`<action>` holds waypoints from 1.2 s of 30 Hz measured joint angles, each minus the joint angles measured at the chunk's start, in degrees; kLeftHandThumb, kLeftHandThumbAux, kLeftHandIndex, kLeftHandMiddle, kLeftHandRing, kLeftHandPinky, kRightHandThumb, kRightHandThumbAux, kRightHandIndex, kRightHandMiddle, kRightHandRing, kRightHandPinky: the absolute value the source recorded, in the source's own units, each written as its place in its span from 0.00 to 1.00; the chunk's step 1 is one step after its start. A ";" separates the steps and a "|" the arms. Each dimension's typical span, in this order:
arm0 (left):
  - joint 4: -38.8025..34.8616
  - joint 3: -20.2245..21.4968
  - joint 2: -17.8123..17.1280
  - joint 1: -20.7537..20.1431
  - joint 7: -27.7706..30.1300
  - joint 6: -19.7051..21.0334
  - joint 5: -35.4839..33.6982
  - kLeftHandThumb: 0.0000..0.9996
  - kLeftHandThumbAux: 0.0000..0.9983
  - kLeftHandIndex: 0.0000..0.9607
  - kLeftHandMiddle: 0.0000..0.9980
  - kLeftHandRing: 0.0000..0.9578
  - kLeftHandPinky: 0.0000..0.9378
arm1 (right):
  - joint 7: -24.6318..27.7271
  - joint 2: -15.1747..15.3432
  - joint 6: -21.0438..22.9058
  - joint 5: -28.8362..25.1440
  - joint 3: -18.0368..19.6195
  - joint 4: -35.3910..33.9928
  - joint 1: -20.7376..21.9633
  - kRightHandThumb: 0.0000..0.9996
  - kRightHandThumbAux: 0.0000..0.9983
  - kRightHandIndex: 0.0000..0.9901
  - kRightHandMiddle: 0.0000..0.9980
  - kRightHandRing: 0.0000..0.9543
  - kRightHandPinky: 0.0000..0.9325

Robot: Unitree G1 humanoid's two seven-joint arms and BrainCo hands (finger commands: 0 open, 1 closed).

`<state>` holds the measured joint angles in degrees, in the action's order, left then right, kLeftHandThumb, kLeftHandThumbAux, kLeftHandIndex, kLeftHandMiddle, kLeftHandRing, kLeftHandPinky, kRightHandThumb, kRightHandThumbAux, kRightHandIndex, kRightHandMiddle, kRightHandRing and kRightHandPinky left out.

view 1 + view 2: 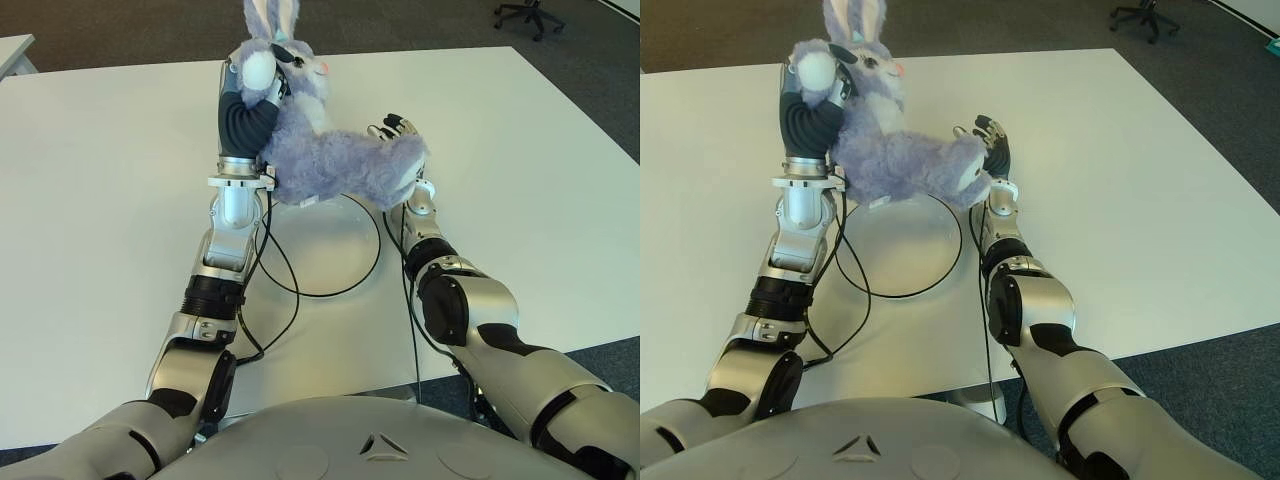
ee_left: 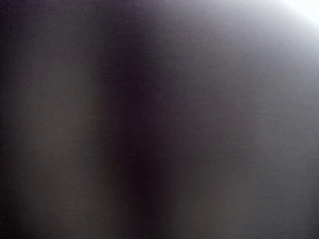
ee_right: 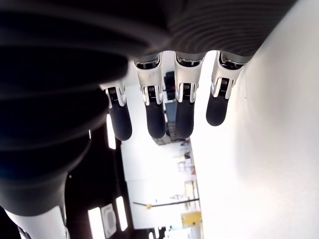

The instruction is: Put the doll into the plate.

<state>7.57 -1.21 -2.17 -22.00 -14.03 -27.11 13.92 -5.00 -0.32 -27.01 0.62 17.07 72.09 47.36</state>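
Right hand (image 1: 400,135) is held with fingers spread beside the doll's (image 1: 330,155) feet — doll is gripped by the left hand (image 1: 255,85) above the plate (image 1: 320,270).

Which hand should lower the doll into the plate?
Left. The left hand already grips the doll above the plate; the right hand, fingers extended, holds nothing beside it.

- The plate (image 1: 318,262) sits on the table (image 1: 100,200) near its front edge.
- The doll (image 1: 325,150) hangs above the plate's far rim, between left hand (image 1: 255,85) and right hand (image 1: 400,135).
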 measured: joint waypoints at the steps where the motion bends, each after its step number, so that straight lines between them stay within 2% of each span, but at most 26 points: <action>1: -0.28 -0.05 0.05 0.37 0.33 0.12 -0.38 0.73 0.70 0.46 0.84 0.89 0.91 | 0.00 -0.02 0.00 0.00 0.00 0.00 0.00 0.08 0.73 0.20 0.19 0.17 0.16; 14: -0.57 -0.17 0.81 1.94 3.60 -1.11 -4.38 0.74 0.70 0.46 0.85 0.89 0.91 | -0.17 0.06 0.00 -0.01 0.00 0.00 -0.03 0.07 0.74 0.20 0.19 0.18 0.16; 25: -0.37 -0.24 1.13 3.16 3.64 -3.70 -3.71 0.74 0.70 0.46 0.85 0.89 0.92 | -0.14 0.04 0.00 -0.10 0.09 0.00 -0.03 0.08 0.74 0.20 0.20 0.18 0.17; 36: -0.15 -0.40 1.35 3.45 3.55 -5.08 -1.36 0.74 0.70 0.46 0.86 0.90 0.91 | -0.02 0.03 0.00 -0.28 0.26 0.00 -0.03 0.07 0.76 0.16 0.19 0.17 0.16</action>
<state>7.42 -1.61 -0.82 -18.55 -10.47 -32.19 12.55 -5.02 -0.28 -27.01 0.33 17.33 72.09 47.33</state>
